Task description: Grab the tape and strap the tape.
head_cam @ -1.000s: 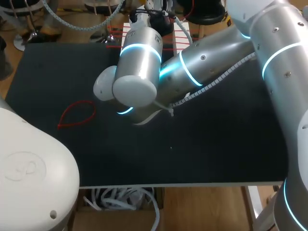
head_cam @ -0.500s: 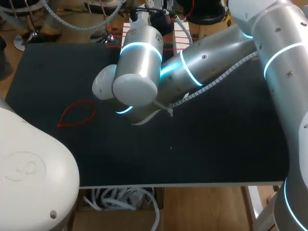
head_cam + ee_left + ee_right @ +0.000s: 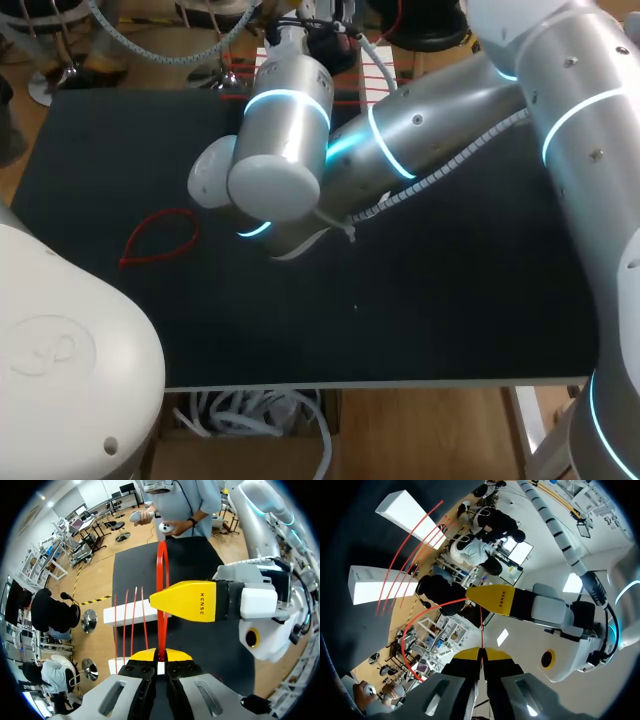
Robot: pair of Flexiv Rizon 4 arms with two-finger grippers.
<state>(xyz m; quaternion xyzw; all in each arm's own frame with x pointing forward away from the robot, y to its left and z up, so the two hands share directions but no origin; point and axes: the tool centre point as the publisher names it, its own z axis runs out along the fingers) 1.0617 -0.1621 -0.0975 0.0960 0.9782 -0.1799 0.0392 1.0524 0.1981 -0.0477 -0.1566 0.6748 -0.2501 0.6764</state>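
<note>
A red tape [image 3: 162, 580] rises in a narrow loop from my left gripper [image 3: 160, 655], which is shut on its lower end. A yellow finger [image 3: 190, 607] of my right gripper crosses the tape just ahead of it. In the right wrist view my right gripper [image 3: 481, 654] is shut on a thin red strand of the tape [image 3: 481, 625], whose loop [image 3: 420, 615] curves off to one side. The left gripper's yellow finger [image 3: 492, 600] sits just ahead. In the head view my right arm [image 3: 400, 140] reaches to the table's far middle and hides both grippers.
Two white blocks [image 3: 405, 510] [image 3: 370, 587] at the table's far edge carry several spare red tapes [image 3: 125, 625]. A closed red tape loop [image 3: 160, 235] lies on the black table [image 3: 450, 300] at the left. My left arm's white base [image 3: 60, 360] fills the near left corner.
My right arm's wrist has shifted slightly to the left. Both grippers have stayed shut.
</note>
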